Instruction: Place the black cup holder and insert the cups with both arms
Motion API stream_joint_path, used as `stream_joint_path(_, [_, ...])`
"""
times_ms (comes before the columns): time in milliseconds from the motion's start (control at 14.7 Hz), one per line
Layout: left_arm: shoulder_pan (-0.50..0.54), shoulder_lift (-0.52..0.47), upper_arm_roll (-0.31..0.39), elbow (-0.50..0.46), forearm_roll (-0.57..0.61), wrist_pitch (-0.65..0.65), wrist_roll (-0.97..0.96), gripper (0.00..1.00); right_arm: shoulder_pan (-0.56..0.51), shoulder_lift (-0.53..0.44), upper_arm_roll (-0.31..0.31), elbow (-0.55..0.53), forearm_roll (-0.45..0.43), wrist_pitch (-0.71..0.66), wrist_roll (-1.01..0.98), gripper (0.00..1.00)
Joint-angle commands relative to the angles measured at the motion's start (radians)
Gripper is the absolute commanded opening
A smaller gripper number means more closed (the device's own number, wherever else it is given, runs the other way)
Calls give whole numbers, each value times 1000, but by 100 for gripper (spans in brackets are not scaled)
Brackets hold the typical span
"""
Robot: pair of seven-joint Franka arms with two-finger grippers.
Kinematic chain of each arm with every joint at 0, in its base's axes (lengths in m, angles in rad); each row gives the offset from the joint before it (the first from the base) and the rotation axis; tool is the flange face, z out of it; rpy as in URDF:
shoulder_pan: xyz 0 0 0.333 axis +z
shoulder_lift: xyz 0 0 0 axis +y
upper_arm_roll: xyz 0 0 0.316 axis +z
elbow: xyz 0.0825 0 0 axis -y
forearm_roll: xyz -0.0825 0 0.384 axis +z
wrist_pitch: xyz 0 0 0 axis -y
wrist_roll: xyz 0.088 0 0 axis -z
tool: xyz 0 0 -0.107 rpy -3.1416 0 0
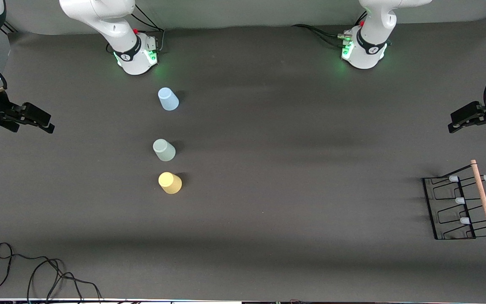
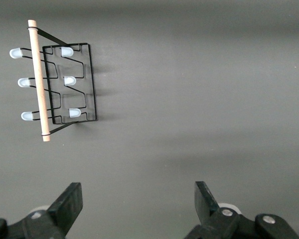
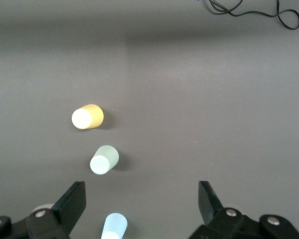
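Note:
The black cup holder stands at the left arm's end of the table, its wooden rod on top and pale-tipped prongs sticking out on both sides. Three cups stand narrow end up in a row toward the right arm's end: blue farthest from the front camera, green in the middle, yellow nearest. My left gripper hangs open over bare table, apart from the holder. My right gripper is open and empty over bare table, well apart from the blue, green and yellow cups.
A loose black cable lies near the table's front edge at the right arm's end. The two arm bases stand along the back edge. Dark grey mat lies between the cups and the holder.

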Motion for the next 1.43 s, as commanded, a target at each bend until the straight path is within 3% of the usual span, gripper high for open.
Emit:
stream_joint_path(0, [0,7,-1,21,-8,-15,4,100,-7,15,1,28,-3,-17,-22,100])
stream_joint_path(815, [25,30,1,6,43,11,35,100,-7,17,1,31,-6,-17,-24,100])
stream_joint_path(1358, [189,255,1,14,53,339,160,100,-7,17,0,29,-2,-17,-24,100])
